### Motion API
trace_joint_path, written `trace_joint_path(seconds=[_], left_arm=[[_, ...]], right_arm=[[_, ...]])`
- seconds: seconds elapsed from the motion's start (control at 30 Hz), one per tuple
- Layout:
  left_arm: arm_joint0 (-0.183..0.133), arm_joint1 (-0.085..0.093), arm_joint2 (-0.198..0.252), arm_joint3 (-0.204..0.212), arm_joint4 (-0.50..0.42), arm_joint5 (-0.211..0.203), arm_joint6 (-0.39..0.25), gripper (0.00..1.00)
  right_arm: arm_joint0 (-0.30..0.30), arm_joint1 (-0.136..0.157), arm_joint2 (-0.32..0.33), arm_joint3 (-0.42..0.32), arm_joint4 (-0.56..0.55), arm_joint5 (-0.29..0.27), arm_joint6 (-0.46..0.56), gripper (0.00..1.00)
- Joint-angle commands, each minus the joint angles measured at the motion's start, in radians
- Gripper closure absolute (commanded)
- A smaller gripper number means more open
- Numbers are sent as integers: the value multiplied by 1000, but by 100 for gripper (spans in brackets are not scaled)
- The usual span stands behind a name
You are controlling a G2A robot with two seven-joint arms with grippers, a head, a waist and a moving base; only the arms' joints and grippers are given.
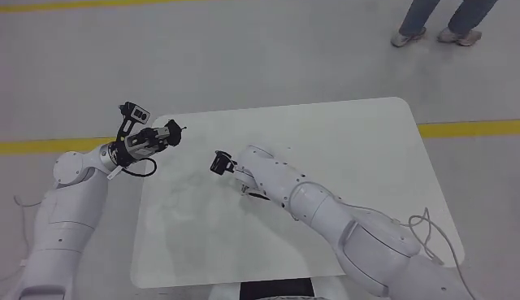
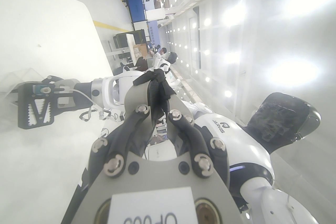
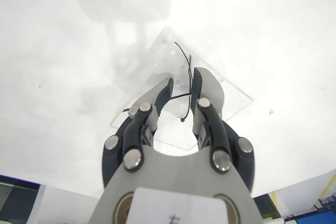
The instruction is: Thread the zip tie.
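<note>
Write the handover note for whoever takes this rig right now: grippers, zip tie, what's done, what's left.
Left gripper: shut and raised near the table corner, away from the tie. I cannot tell whether it holds anything.
Right gripper: open and low over the clear plate, with a finger on either side of the black zip tie.
Done: the right arm is positioned at the tie.
Left: the tie is ungripped and looks unthreaded. Likely next: close on it and feed the tail through the head.

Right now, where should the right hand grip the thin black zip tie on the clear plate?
Probably mid-strap, from above: the thin black zip tie runs lengthwise between the fingers of the open right hand on the clear square plate, so closing pinches across its narrow width.
</note>
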Motion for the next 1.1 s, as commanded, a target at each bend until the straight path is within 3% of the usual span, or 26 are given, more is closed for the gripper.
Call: trace_joint_path(seconds=[0.0, 0.1, 0.5, 1.07], left_arm=[[0, 0, 0, 0, 0, 0, 0, 100], [0, 0, 0, 0, 0, 0, 0, 100], [0, 0, 0, 0, 0, 0, 0, 100], [0, 0, 0, 0, 0, 0, 0, 100]], right_arm=[[1, -2, 2, 1, -1, -1, -1, 96], [1, -4, 5, 0, -5, 0, -2, 100], [-15, 6, 38, -51, -25, 5, 21, 100], [-114, 72, 138, -259, -101, 2, 78, 100]])
